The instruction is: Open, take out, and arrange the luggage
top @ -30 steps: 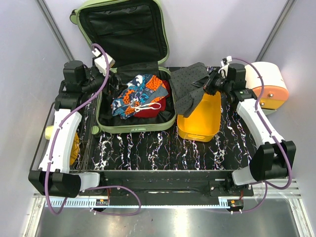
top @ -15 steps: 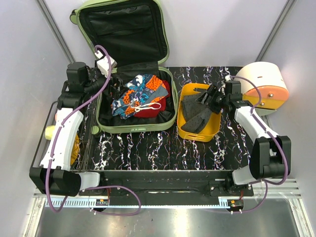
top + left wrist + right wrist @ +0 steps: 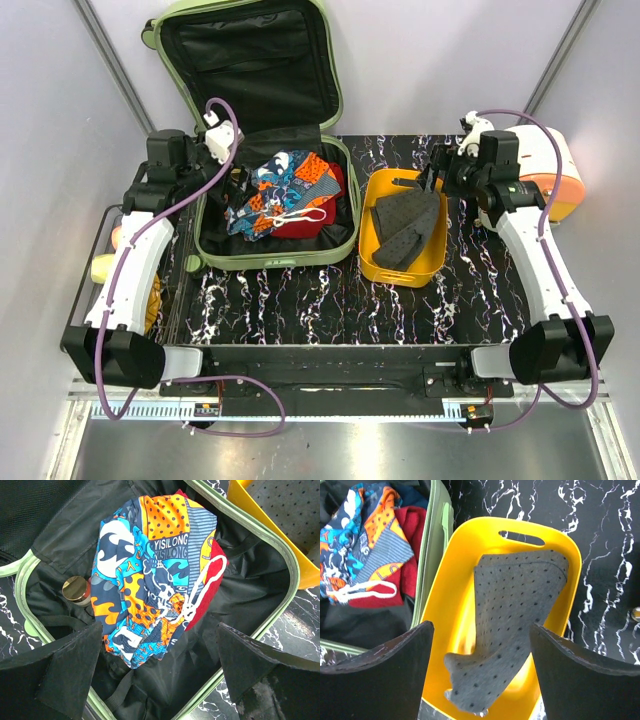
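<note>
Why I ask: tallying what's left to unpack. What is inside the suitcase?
The suitcase holds a colourful patterned garment over a red garment, plus a gold-capped jar beside them. Anything beneath the clothes is covered.

Count is standing as follows: one pale-green hard-shell suitcase (image 3: pixel 270 261); one yellow-orange plastic tray (image 3: pixel 400 273); one grey dotted cloth (image 3: pixel 405 230); one multicoloured patterned fabric garment (image 3: pixel 150 575); one red fabric garment (image 3: pixel 417 530); one small gold-lidded jar (image 3: pixel 75 588); one white-and-orange cylindrical object (image 3: pixel 560 170).
</note>
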Available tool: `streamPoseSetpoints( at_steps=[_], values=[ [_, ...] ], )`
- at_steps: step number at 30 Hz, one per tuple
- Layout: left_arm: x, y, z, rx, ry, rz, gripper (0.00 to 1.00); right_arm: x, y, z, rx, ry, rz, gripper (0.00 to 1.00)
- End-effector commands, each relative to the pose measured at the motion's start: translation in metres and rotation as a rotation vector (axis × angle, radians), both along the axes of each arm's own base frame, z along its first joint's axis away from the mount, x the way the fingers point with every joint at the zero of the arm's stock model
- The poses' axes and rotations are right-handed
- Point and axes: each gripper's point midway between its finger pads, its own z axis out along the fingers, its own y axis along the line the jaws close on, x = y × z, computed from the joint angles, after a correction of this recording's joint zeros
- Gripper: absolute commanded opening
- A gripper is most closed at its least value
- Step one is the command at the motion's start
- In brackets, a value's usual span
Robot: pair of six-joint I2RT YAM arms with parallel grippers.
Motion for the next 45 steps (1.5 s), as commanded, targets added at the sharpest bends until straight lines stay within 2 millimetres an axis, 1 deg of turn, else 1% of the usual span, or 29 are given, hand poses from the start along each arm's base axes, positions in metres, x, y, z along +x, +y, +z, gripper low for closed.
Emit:
streamPoseSetpoints(
  at_steps=[1, 2, 3, 4, 5, 6, 7, 8, 9, 11, 12, 13, 14, 17, 20, 22, 23, 27, 29, 31, 32, 33, 34, 35, 36, 38, 39, 41, 45],
  values=[
    [0.001, 0.001, -0.003, 0.037, -0.013, 0.002, 0.99, -0.042, -0.007, -0.017, -0.132, 0.143, 0.108, 0.85],
    [0.000, 0.000, -0.005, 0.037, -0.007, -0.001, 0.99, -0.047, -0.007, -0.019, -0.127, 0.179, 0.109, 0.86],
    [0.000, 0.000, -0.007, 0.038, -0.003, 0.001, 0.99, -0.052, -0.007, -0.028, -0.122, 0.232, 0.104, 0.87],
    [0.000, 0.000, -0.006, 0.036, -0.006, -0.002, 0.99, -0.063, -0.007, -0.038, -0.117, 0.297, 0.105, 0.89],
    [-0.001, -0.001, -0.007, 0.036, -0.003, -0.005, 0.99, -0.069, -0.007, -0.047, -0.114, 0.330, 0.114, 0.92],
    [-0.001, -0.001, -0.007, 0.035, 0.000, -0.004, 0.99, -0.072, -0.006, -0.052, -0.111, 0.345, 0.120, 0.92],
    [-0.001, -0.002, -0.008, 0.034, 0.001, -0.007, 0.99, -0.077, -0.003, -0.057, -0.100, 0.361, 0.137, 0.91],
    [-0.001, -0.003, -0.007, 0.033, 0.001, -0.009, 0.99, -0.084, -0.003, -0.069, -0.100, 0.402, 0.145, 0.83],
    [-0.001, -0.004, -0.007, 0.031, 0.000, -0.010, 0.99, -0.087, -0.002, -0.075, -0.093, 0.425, 0.146, 0.78],
    [-0.001, -0.004, -0.009, 0.030, 0.007, -0.011, 0.99, -0.096, 0.006, -0.089, -0.058, 0.476, 0.190, 0.71],
    [-0.002, -0.005, -0.010, 0.029, 0.009, -0.012, 0.99, -0.096, 0.008, -0.097, -0.051, 0.503, 0.192, 0.68],
    [-0.001, -0.005, -0.012, 0.031, 0.014, -0.011, 0.99, -0.092, 0.009, -0.103, -0.047, 0.512, 0.192, 0.67],
    [-0.001, -0.005, -0.013, 0.028, 0.020, -0.011, 0.99, -0.089, 0.009, -0.115, -0.050, 0.546, 0.188, 0.67],
    [0.000, -0.005, -0.015, 0.029, 0.026, -0.009, 0.99, -0.078, 0.014, -0.128, -0.055, 0.577, 0.186, 0.65],
    [0.001, -0.004, -0.017, 0.030, 0.025, 0.000, 0.99, -0.069, 0.022, -0.154, -0.098, 0.631, 0.195, 0.62],
    [0.003, -0.004, -0.018, 0.032, 0.022, 0.004, 0.99, -0.062, 0.030, -0.162, -0.121, 0.620, 0.207, 0.61],
    [0.003, -0.003, -0.018, 0.032, 0.022, 0.007, 0.99, -0.060, 0.034, -0.170, -0.114, 0.642, 0.205, 0.61],
    [0.009, -0.002, -0.030, 0.070, 0.040, 0.018, 0.99, -0.047, 0.057, -0.179, -0.083, 0.629, 0.227, 0.61],
    [0.010, -0.002, -0.038, 0.114, 0.047, 0.012, 0.99, -0.037, 0.071, -0.177, -0.052, 0.594, 0.240, 0.62],
    [0.016, 0.000, -0.052, 0.152, 0.077, 0.009, 0.99, -0.027, 0.084, -0.162, 0.005, 0.536, 0.275, 0.64],
    [0.017, 0.001, -0.053, 0.172, 0.085, 0.001, 0.98, -0.024, 0.088, -0.148, 0.019, 0.491, 0.290, 0.65],
    [0.022, 0.001, -0.066, 0.192, 0.123, -0.008, 0.96, -0.021, 0.095, -0.134, 0.049, 0.448, 0.319, 0.66],
    [0.023, -0.002, -0.072, 0.207, 0.139, -0.029, 0.95, -0.016, 0.096, -0.120, 0.054, 0.401, 0.329, 0.67],
    [0.024, -0.003, -0.075, 0.240, 0.144, -0.062, 0.95, -0.015, 0.099, -0.099, 0.062, 0.338, 0.344, 0.71],
    [0.028, -0.005, -0.089, 0.262, 0.180, -0.078, 0.94, -0.011, 0.102, -0.084, 0.073, 0.279, 0.366, 0.73],
    [0.031, -0.007, -0.100, 0.317, 0.189, -0.115, 0.96, -0.011, 0.103, -0.052, 0.070, 0.169, 0.392, 0.78],
    [0.033, -0.008, -0.111, 0.333, 0.210, -0.127, 0.97, -0.010, 0.105, -0.040, 0.076, 0.124, 0.412, 0.81],
    [0.041, -0.007, -0.122, 0.369, 0.186, -0.143, 0.98, -0.011, 0.105, -0.020, 0.067, 0.051, 0.428, 0.83],
    [0.048, -0.005, -0.140, 0.418, 0.112, -0.180, 0.99, -0.013, 0.106, -0.007, 0.065, 0.003, 0.446, 0.84]
  ],
)
